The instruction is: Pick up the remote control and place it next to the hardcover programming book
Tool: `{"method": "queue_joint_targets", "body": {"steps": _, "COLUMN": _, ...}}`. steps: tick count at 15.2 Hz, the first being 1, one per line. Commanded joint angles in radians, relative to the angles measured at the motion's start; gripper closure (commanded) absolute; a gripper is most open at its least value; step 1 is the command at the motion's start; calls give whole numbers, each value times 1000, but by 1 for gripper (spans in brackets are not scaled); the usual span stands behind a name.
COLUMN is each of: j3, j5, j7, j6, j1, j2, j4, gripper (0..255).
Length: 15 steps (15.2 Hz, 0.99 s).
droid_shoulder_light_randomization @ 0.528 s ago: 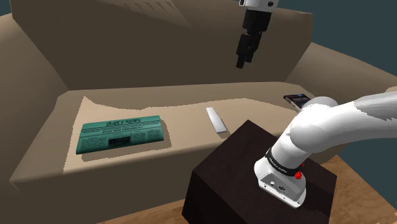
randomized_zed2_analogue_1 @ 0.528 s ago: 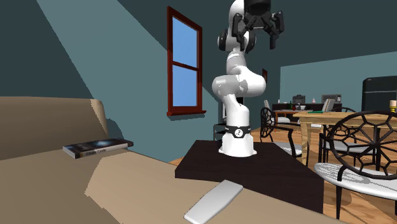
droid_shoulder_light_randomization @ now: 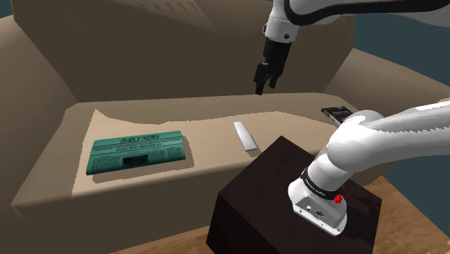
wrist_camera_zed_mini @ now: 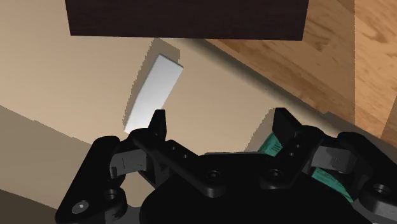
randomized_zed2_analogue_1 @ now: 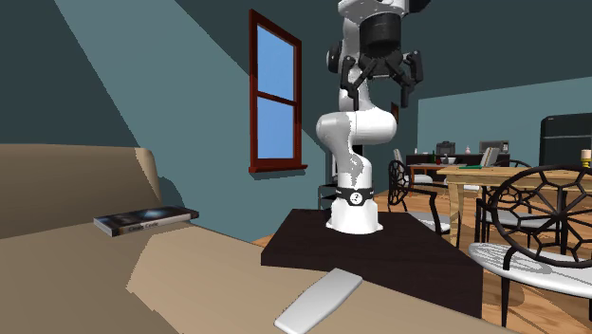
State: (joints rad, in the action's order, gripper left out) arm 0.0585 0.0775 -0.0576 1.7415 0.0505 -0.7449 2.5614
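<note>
Hovering open and empty above the sofa [droid_shoulder_light_randomization: 144,79] seat: tool [droid_shoulder_light_randomization: 262,85]. One pale remote [droid_shoulder_light_randomization: 245,136] lies flat on the seat beside the stand [droid_shoulder_light_randomization: 274,195]. Shoulder view: teal newspaper [droid_shoulder_light_randomization: 137,151] on the seat, dark book [droid_shoulder_light_randomization: 337,113] on the armrest. Second exterior view adds one window [randomized_zed2_analogue_1: 275,95].

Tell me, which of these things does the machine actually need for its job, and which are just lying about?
For the job:
- the pale remote control on the sofa seat
- the dark book on the sofa arm
- the jaws, open above the seat

Just lying about:
- the teal newspaper on the seat
- the wire chair and wooden table across the room
</note>
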Motion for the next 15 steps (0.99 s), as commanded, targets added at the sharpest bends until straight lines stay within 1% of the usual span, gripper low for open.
{"method": "queue_joint_targets", "body": {"steps": 1, "j3": 2, "j5": -4, "j7": 23, "j6": 80, "j1": 19, "j2": 30, "j4": 41, "gripper": 0}}
{"method": "queue_joint_targets", "body": {"steps": 8, "j3": 18, "j5": -14, "j7": 118, "j6": 380, "j1": 78, "j2": 187, "j4": 163, "gripper": 0}}
{"method": "queue_joint_targets", "body": {"steps": 15, "j3": 32, "j5": -45, "j7": 226, "j6": 699, "j1": 150, "j2": 437, "j4": 211, "gripper": 0}}
